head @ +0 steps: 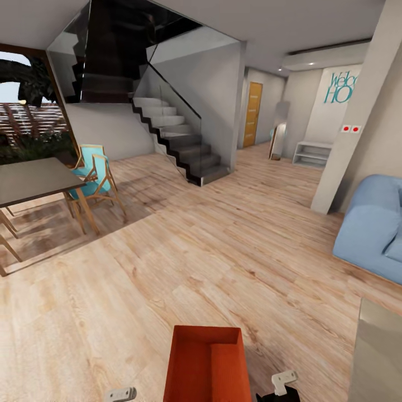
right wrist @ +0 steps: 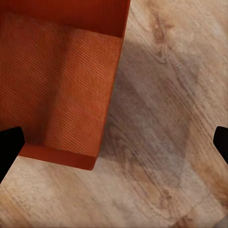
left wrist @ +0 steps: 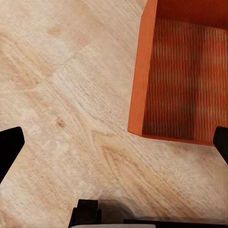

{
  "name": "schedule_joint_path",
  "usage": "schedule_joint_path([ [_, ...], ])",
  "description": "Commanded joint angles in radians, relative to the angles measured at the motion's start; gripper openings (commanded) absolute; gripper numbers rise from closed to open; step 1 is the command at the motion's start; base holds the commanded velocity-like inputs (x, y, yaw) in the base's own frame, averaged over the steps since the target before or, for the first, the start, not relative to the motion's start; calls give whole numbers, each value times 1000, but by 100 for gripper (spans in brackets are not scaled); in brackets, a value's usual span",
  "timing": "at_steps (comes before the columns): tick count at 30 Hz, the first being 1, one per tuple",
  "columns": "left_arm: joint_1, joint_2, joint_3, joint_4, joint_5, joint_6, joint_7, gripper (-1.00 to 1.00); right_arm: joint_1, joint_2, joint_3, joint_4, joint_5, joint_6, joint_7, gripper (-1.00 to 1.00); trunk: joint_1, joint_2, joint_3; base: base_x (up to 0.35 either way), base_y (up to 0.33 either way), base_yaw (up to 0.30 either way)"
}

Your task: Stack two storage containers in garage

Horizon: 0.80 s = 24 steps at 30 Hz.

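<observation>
One orange-red storage container sits open-topped on the light wood plank floor of the living room, directly below the head camera, empty inside. Left claw hangs above its left wall, fingers spread wide, holding nothing. Right claw hangs over its right wall, equally wide, empty. Blue sofa right; staircase ahead; table and turquoise chairs left.

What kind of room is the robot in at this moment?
Probably an open-plan living area of a home: light wood plank floor, a staircase, a dining table with chairs, and a blue sofa.
</observation>
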Motion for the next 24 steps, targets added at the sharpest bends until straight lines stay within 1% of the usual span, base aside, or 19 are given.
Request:
schedule_joint_path([
  [1, 0, 0, 0, -2, 10, 6, 0, 100, 0, -1, 2, -1, 9, 1, 1, 100, 0, 0, -1, 0, 0, 2],
  [6, 0, -1, 0, -2, 10, 6, 0, 100, 0, -1, 2, -1, 9, 1, 1, 100, 0, 0, -5, 0, 0, 0],
  [19, 0, -2, -1, -2, 10, 10, 0, 100, 0, -1, 1, -1, 8, 1, 1, 100, 0, 0, -25, 0, 0, 0],
  [24, 0, -3, -2, -2, 10, 10, 0, 100, 0, -1, -1, -1, 7, 1, 1, 100, 0, 0, -33, 0, 0, -57],
])
